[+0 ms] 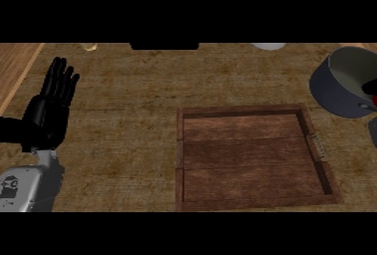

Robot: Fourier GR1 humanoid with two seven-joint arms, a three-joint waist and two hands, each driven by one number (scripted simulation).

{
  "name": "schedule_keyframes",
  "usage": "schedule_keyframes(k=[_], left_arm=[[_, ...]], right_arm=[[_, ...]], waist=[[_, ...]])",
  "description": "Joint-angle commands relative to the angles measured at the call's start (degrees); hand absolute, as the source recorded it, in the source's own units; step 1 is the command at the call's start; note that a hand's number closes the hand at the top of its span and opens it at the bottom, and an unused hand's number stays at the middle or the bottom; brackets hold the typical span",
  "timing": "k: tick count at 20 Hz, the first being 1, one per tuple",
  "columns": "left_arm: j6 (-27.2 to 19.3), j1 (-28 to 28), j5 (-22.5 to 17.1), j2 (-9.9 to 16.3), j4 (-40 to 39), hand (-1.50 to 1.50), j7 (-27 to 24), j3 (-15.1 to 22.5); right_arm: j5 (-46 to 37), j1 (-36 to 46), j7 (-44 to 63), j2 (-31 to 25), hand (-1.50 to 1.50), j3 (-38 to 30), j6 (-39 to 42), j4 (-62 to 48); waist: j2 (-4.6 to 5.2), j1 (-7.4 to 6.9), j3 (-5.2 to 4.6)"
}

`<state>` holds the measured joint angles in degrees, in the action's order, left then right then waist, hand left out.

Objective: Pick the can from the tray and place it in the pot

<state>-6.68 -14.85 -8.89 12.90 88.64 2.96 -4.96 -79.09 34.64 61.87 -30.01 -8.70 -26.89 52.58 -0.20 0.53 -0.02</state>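
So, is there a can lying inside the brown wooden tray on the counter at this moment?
No, the brown wooden tray shows only its bare plank floor inside the raised rim, with no can or other object in it.

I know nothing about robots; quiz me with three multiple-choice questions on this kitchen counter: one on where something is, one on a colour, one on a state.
1. Where is the dark grey metal pot?
A. upper right of the counter
B. inside the tray
C. lower left corner

2. What colour is the robot's left hand?
A. white
B. black
C. red

3. What is the state of the brown wooden rectangular tray?
A. holding a can
B. flipped over
C. nothing visible inside it

Answers:
1. A: the pot sits by the right edge, above the tray and cut off by the frame.
2. B: the fingers are black above a grey forearm.
3. C: only the tray's bare wooden floor shows within its rim.
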Motion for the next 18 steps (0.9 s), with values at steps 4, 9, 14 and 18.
schedule_keyframes(k=[4,9,14,18], left_arm=[[-0.09,1.13,1.06,-1.66,0.27,0.0,-2.04,0.57],[-0.11,0.66,0.73,-0.8,0.32,0.0,-0.44,-0.26],[0.25,0.48,0.92,-0.95,1.1,0.0,-0.73,-0.01],[0.77,-0.99,1.57,-0.99,-0.83,0.0,-0.62,0.16]], right_arm=[[3.24,-2.49,-0.52,-0.75,1.5,-6.5,-3.03,-5.29],[15.79,-6.17,-7.05,2.14,1.5,-13.31,-5.93,-5.28],[25.61,-6.06,-21.94,1.51,-1.5,-16.08,-7.41,-9.86],[24.87,-3.37,-26.53,3.53,-1.5,-14.42,-13.14,-12.54]], waist=[[0.33,-0.8,0.05],[0.27,-0.26,0.14],[0.45,-1.17,0.16],[0.4,-1.1,0.08]])
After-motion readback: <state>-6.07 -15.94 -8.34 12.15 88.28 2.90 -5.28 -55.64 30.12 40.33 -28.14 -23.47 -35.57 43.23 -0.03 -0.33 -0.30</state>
